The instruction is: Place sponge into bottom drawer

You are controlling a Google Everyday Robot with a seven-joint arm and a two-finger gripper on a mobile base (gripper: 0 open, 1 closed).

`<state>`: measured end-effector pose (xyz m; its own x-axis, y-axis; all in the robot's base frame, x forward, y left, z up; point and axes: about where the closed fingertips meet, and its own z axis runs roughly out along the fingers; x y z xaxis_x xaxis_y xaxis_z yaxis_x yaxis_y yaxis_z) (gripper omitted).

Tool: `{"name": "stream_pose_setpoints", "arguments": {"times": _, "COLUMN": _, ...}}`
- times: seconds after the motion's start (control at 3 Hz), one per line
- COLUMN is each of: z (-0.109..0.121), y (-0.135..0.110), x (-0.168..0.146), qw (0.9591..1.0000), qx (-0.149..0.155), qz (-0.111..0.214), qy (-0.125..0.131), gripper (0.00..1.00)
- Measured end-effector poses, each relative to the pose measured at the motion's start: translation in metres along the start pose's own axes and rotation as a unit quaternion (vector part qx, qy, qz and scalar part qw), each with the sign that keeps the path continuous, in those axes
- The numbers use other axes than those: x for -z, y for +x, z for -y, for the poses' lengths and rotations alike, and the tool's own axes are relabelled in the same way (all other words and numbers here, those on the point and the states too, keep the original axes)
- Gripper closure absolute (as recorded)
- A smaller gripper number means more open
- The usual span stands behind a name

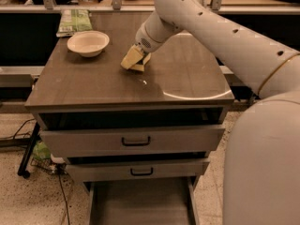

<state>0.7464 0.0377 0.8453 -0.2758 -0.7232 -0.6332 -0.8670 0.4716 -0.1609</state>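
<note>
The gripper (pixel 135 62) is down at the tabletop (pixel 93 86), right of the cream bowl (pixel 88 43) — the bottom drawer (pixel 140 205) stands open below.

We note cream bowl (pixel 88 43) upright on brown tabletop (pixel 93 86), back-left area, well left of gripper (pixel 134 62), which sits low over tabletop middle. Green packet (pixel 74 21) lies flat just behind bowl, at far-left corner. Below tabletop we see two upper grey drawers: top drawer (pixel 84 142) and middle drawer (pixel 93 171), each with black handle at centre. Left of cabinet: black leg (pixel 29 149), dark cables (pixel 61 191) trailing over speckled floor (pixel 28 205). Curved glare (pixel 187 95) on tabletop's right front.
</note>
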Motion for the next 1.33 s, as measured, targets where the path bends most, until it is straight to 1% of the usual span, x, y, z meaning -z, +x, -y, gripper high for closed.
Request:
{"name": "stream_pose_setpoints", "arguments": {"times": 0.33, "z": -0.001, "y": 0.001, "x": 0.049, "qw": 0.9994, "qx": -0.003, "qz": 0.012, "qy": 0.032, "gripper": 0.90}}
{"name": "stream_pose_setpoints", "arguments": {"times": 0.67, "z": -0.002, "y": -0.001, "x": 0.099, "qw": 0.9978, "qx": -0.004, "qz": 0.019, "qy": 0.064, "gripper": 1.00}}
{"name": "stream_pose_setpoints", "arguments": {"times": 1.0, "z": -0.003, "y": -0.003, "x": 0.103, "qw": 0.9976, "qx": -0.003, "qz": 0.020, "qy": 0.066, "gripper": 1.00}}
{"name": "stream_pose_setpoints", "arguments": {"times": 1.33, "z": -0.001, "y": -0.004, "x": 0.097, "qw": 0.9981, "qx": -0.007, "qz": 0.022, "qy": 0.057, "gripper": 1.00}}
